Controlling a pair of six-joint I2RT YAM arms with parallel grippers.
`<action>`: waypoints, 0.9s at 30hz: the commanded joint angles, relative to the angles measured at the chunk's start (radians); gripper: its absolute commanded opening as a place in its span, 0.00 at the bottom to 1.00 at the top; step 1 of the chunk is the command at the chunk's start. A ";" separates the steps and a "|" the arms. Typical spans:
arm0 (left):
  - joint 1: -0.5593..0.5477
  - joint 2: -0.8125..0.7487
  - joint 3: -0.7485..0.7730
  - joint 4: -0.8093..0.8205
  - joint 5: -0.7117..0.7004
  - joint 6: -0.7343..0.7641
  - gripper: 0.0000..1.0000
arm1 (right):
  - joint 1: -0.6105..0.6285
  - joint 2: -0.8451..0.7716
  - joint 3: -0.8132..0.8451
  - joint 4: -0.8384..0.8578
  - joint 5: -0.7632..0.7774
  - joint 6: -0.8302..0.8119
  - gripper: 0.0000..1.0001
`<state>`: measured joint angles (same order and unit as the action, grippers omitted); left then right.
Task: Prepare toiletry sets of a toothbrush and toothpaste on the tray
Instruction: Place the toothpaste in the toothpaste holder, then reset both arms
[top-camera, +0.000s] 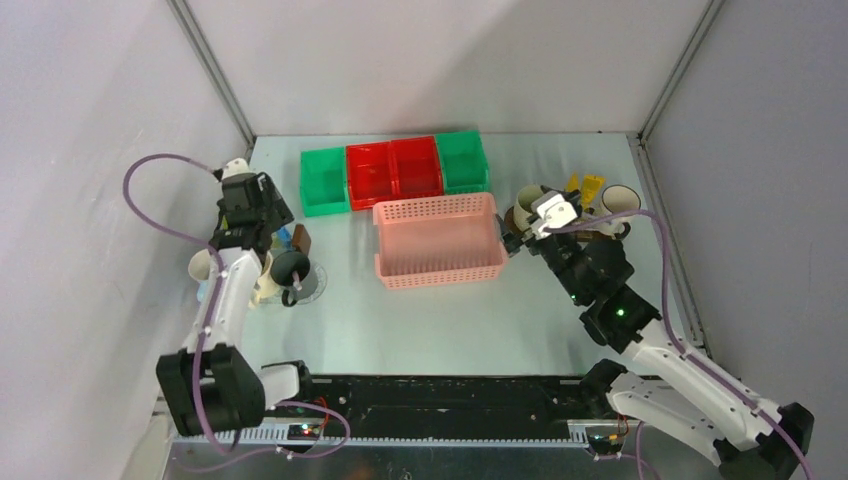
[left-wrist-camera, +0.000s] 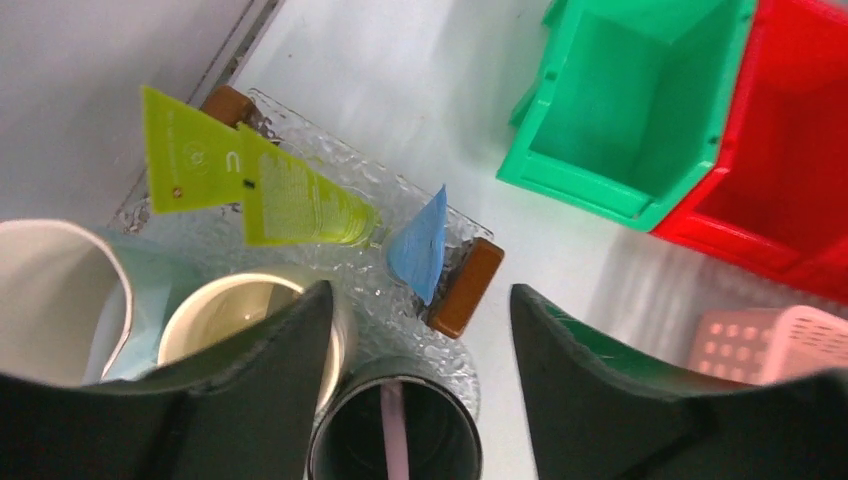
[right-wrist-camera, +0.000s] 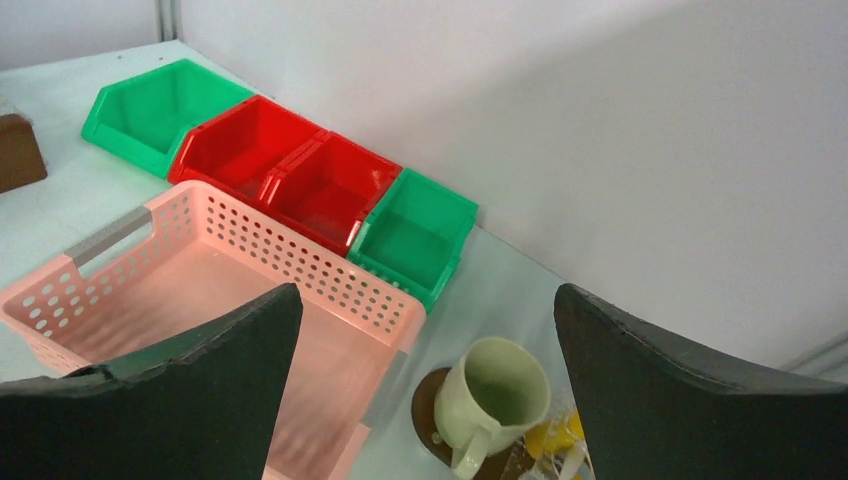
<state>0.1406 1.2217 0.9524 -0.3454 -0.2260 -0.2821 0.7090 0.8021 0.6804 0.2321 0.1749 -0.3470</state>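
Under the right gripper (right-wrist-camera: 425, 292) a pale, glossy table (top-camera: 440, 320) spreads, catching soft, even light. Past it rises a plain grey-white back wall (top-camera: 440, 60). Outward of the left gripper (left-wrist-camera: 417, 288) stands a side wall (top-camera: 90, 100), meeting the back wall at a thin metal corner post (top-camera: 213, 75).

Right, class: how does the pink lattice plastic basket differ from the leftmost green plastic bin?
The pink lattice plastic basket has hole-punched walls; the leftmost green plastic bin has solid ones. The basket is wider and nearer the arms; the bin sits behind, beside a red plastic bin. Both are open-topped and empty.
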 joint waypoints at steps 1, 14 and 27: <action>0.008 -0.140 0.050 -0.073 0.015 0.012 0.75 | -0.003 -0.091 -0.001 -0.086 0.142 0.104 1.00; 0.010 -0.639 -0.047 -0.288 -0.050 -0.027 1.00 | -0.016 -0.450 -0.085 -0.348 0.469 0.341 0.99; -0.355 -0.914 -0.103 -0.363 -0.252 0.046 1.00 | -0.017 -0.650 -0.075 -0.655 0.696 0.463 0.99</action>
<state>-0.1356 0.3706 0.8577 -0.6830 -0.3931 -0.2699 0.6956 0.1814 0.5716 -0.2573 0.7639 0.0185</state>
